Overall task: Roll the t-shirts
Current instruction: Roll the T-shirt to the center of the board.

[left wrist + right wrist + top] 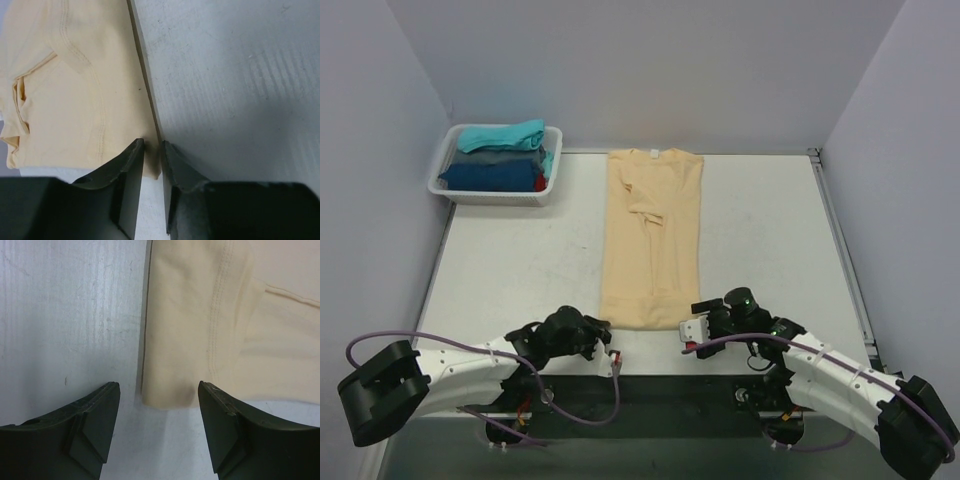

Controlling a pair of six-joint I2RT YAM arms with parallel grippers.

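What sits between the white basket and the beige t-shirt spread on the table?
Nothing. In the top view, only a bare strip of table separates the white basket from the beige t-shirt.

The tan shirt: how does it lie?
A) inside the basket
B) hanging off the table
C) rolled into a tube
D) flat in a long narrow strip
D: the tan shirt lies flat, folded narrow, on the table, apart from the basket.
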